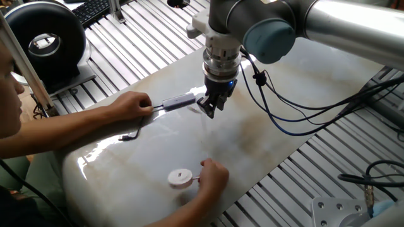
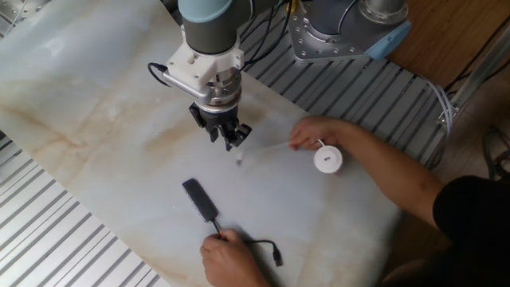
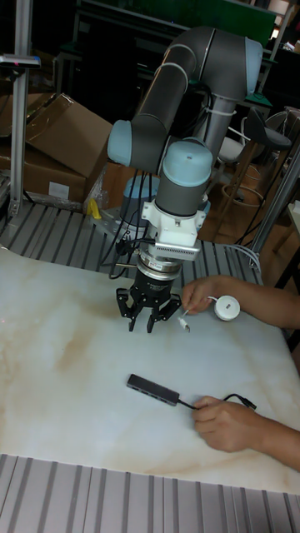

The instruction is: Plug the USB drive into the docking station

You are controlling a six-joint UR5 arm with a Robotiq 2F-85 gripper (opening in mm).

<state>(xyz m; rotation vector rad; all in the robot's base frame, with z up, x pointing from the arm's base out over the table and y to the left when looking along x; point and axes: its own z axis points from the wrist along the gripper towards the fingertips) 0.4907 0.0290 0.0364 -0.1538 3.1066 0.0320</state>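
Gripper: my gripper (image 2: 225, 140) hangs above the marble table (image 2: 72, 88); the fingers stand slightly parted with nothing between them.
Plug: the small plug (image 2: 239, 160) of the white cable lies just below and in front of my fingertips, the cable running away toward a person's hand (image 2: 309, 131).
USB drive: the white puck (image 2: 327, 159) hangs in the air from that hand by its cable, well apart from me.
Docking station: the grey bar (image 2: 200, 199) lies flat near my fingers, long axis pointing roughly toward them, its black cable pinned by the other hand (image 2: 231, 259).
Key relation: in my judgement the plug is the nearer target; the bar's open end faces it.
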